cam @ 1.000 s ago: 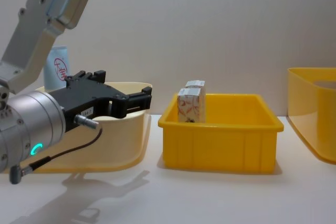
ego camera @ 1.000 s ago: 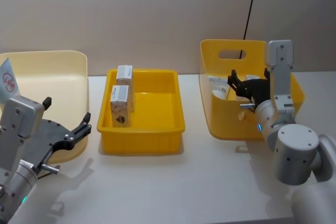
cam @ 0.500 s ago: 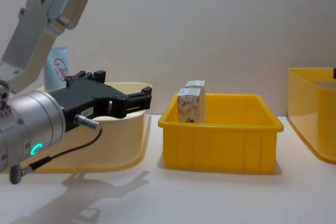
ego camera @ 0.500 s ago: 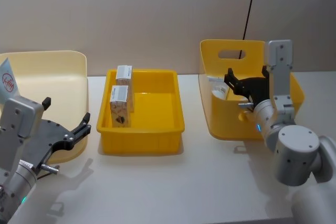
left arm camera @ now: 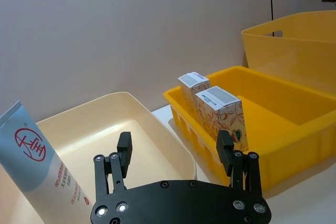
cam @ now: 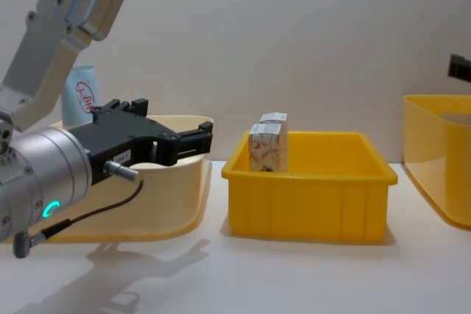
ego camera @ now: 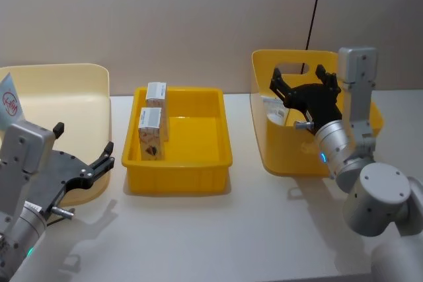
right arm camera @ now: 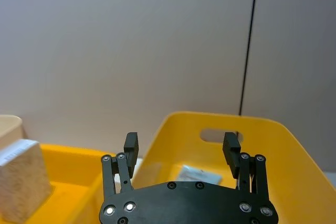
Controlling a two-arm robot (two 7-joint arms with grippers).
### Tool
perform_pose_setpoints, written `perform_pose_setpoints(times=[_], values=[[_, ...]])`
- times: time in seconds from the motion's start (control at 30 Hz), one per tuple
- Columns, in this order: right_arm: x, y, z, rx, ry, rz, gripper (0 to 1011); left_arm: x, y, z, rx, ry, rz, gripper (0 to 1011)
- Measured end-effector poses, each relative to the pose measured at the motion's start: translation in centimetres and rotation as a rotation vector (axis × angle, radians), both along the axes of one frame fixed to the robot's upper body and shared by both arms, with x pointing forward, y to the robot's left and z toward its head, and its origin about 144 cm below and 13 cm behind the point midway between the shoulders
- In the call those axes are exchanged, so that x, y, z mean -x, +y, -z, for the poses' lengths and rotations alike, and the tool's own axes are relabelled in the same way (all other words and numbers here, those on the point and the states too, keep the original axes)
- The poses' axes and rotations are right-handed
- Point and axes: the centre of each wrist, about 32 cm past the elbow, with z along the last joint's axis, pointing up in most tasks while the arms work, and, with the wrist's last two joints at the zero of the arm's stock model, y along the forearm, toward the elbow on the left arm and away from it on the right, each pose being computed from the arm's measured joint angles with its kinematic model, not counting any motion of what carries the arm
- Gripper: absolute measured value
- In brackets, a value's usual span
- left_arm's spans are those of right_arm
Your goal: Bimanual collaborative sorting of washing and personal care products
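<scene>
So the right tool has lifted up out of the tall yellow bin over the last second. It was down inside among the stuff there, now it hovers above the rim with its fingers spread wide and nothing between them. My read: either it let go of something or it came up without a catch, can't tell which. A white packet lies in that bin just below the tool.

The right arm is bent at the elbow, wrist tipped so the tool points back toward the wall.

The left tool hasn't budged. It sits low at the near left of the counter, fingers spread and empty, aimed at the cream bin and the middle tray. A tube with a red round mark leans in the cream bin. Two cartons stand upright, one behind the other, along the tray's left side.
</scene>
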Motion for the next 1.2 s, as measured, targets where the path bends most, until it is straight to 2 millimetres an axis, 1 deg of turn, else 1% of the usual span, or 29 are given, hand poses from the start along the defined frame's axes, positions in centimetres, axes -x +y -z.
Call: perform_pose_setpoints(times=[0.2, 0.5, 0.83, 1.17, 1.2], values=[[0.3, -0.1, 0.0, -0.026, -0.083, -0.085, 1001, 0.0, 0.0, 0.0, 0.000, 0.000, 0.000, 1003], [0.7, -0.1, 0.2, -0.022, -0.080, -0.093, 1001, 0.0, 0.0, 0.0, 0.000, 0.000, 0.000, 1003], [2.8, 0.2, 1.0, -0.005, -0.053, -0.134, 1001, 0.0, 0.0, 0.0, 0.000, 0.000, 0.000, 1003], [5.9, 0.9, 2.1, 0.009, -0.011, -0.199, 1001, 0.0, 0.0, 0.0, 0.000, 0.000, 0.000, 1003], [5.9, 0.9, 2.1, 0.009, -0.011, -0.199, 1001, 0.0, 0.0, 0.0, 0.000, 0.000, 0.000, 1003]])
